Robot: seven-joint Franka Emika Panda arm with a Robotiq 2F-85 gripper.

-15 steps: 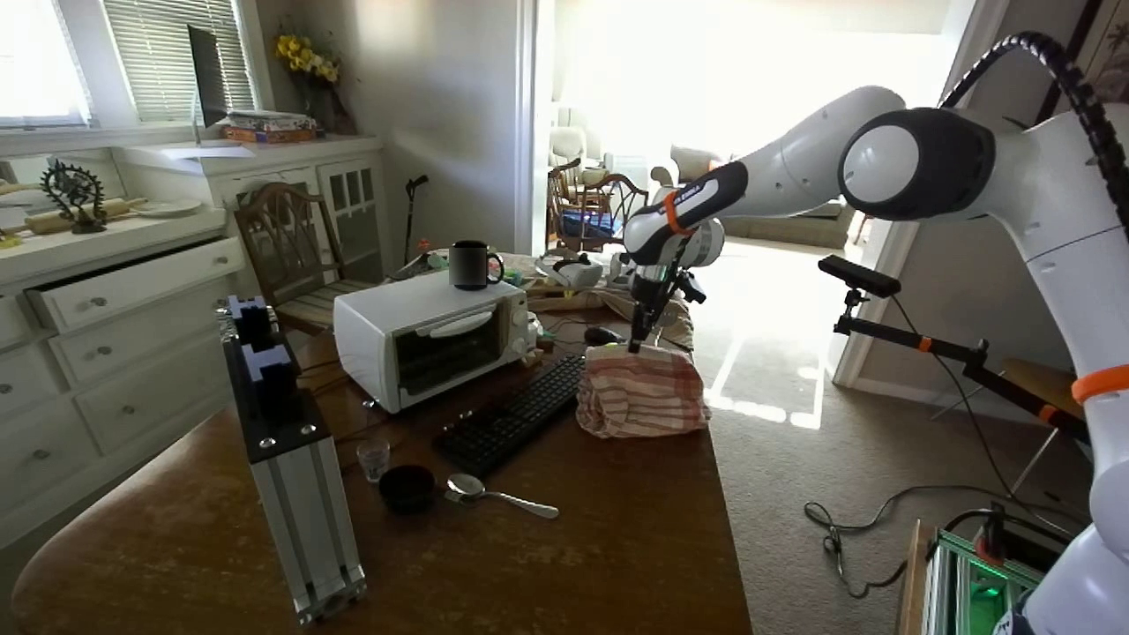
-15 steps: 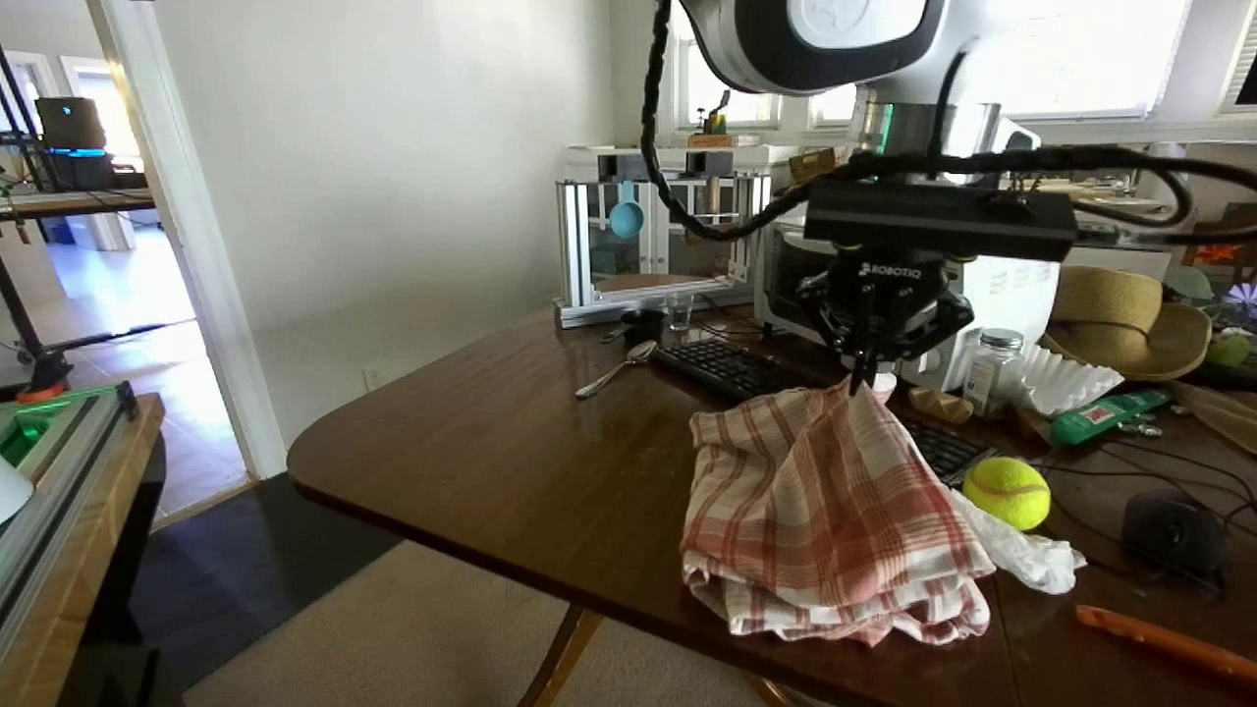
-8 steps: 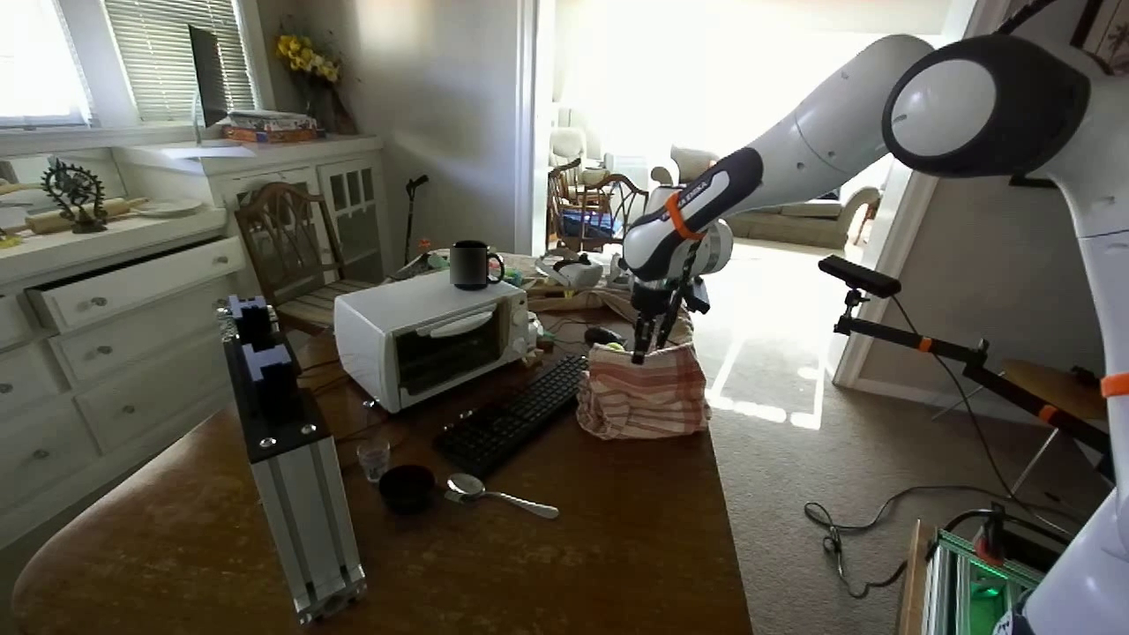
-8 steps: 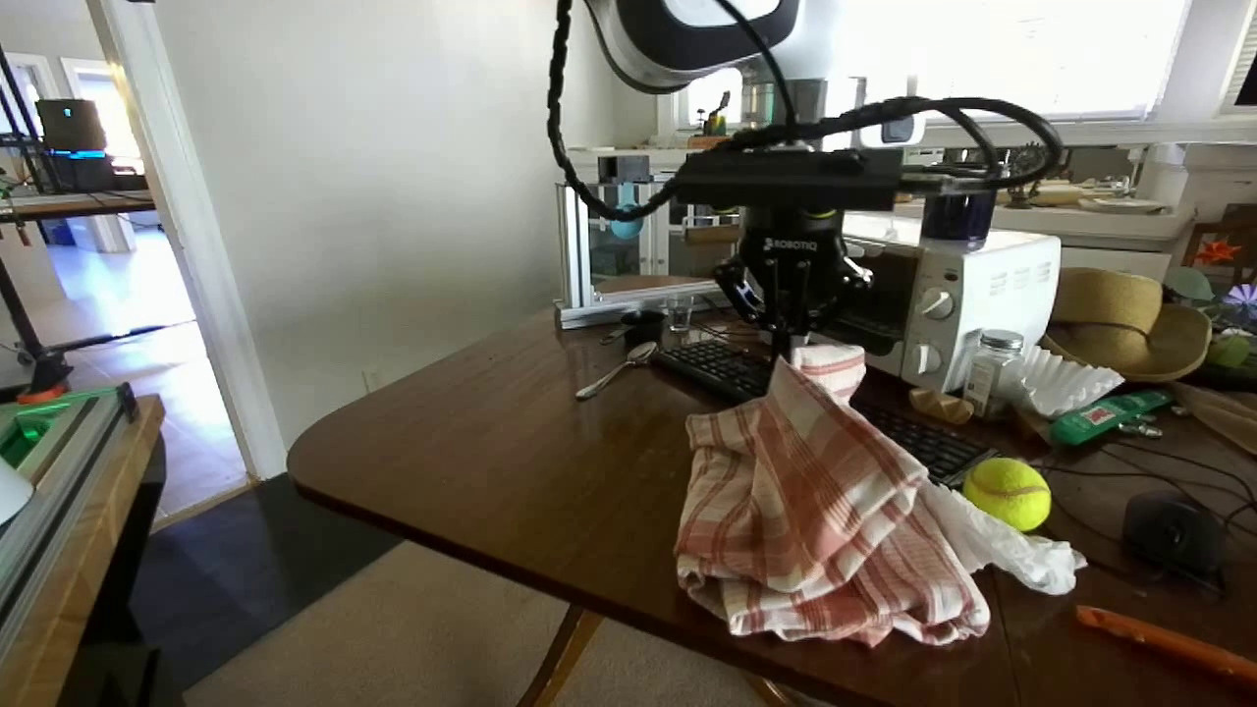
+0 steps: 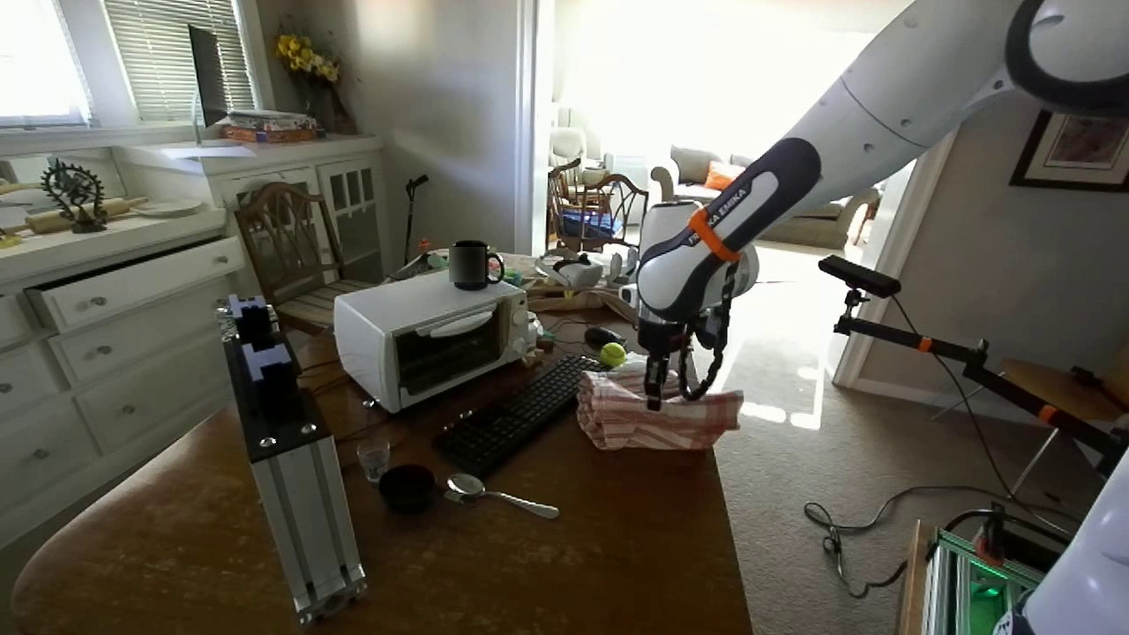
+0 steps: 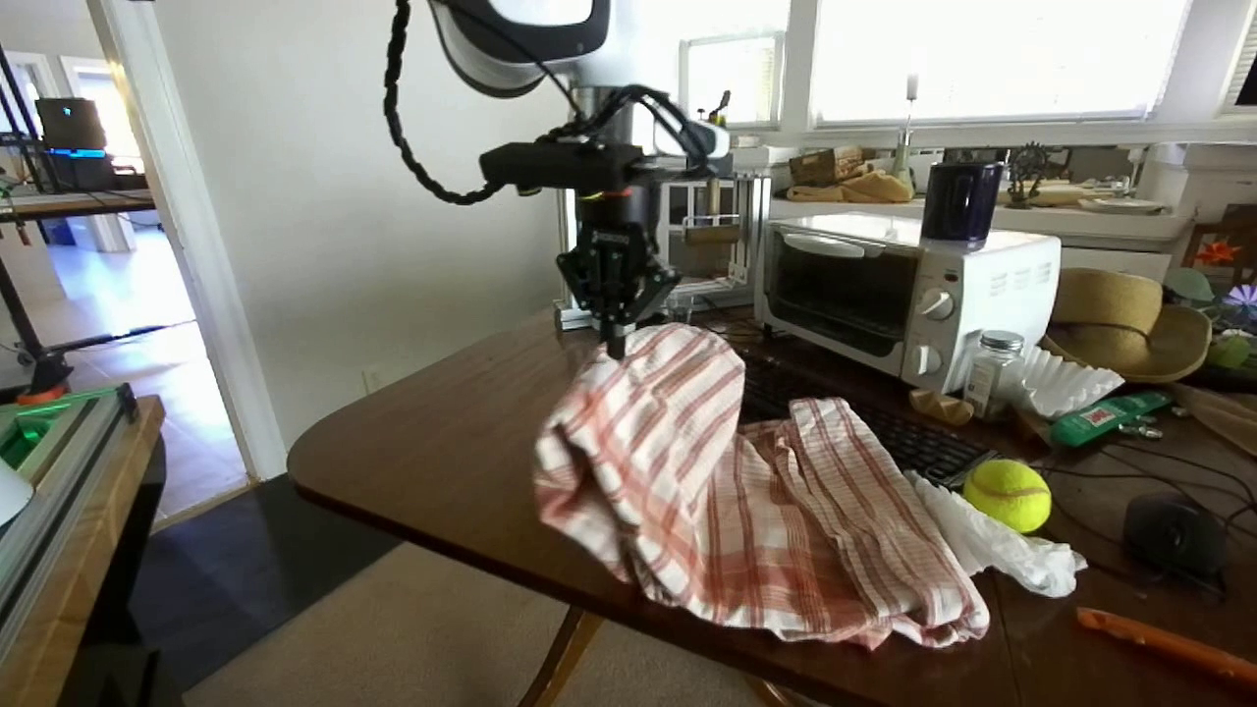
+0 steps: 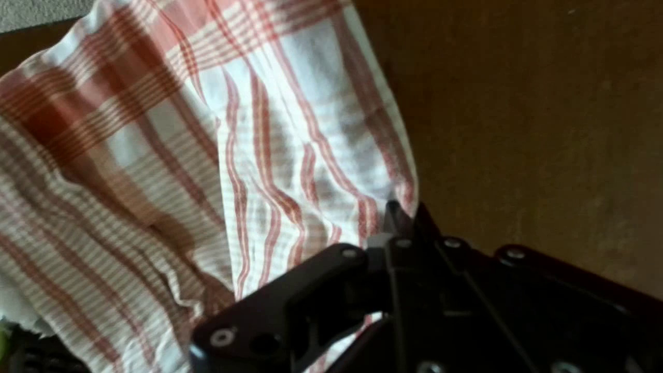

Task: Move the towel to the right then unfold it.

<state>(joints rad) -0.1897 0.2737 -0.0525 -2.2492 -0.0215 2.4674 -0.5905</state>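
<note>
"Since the wrist view is a mess of dark metal and stripes, what's the pincer (image 7: 403, 211) actually doing?"

"It's pinching an edge of the striped towel (image 6: 746, 511), the cloth caught right between the fingertips (image 6: 616, 344). Same story in an exterior view: one end goes up to the tips, the rest lies in layers on the bench (image 6: 442, 452)."

"Gotcha. Whereabouts on the bench though?"

"Close to the edge, with the black keyboard (image 5: 516, 414) right beside it. A crumpled white thing (image 6: 992, 540) runs up to the cloth, tennis ball (image 6: 1007, 493) just beside that. White toaster oven (image 6: 928, 275) stands further back with a dark mug (image 6: 962, 201) on top."

"So is it spread flat?"

"Nah, the raised end bends over in a big floppy curve, and the lying part has folds all over. In an exterior view some of it shows past the bench's edge, can't tell if it's actually hanging over."
</note>
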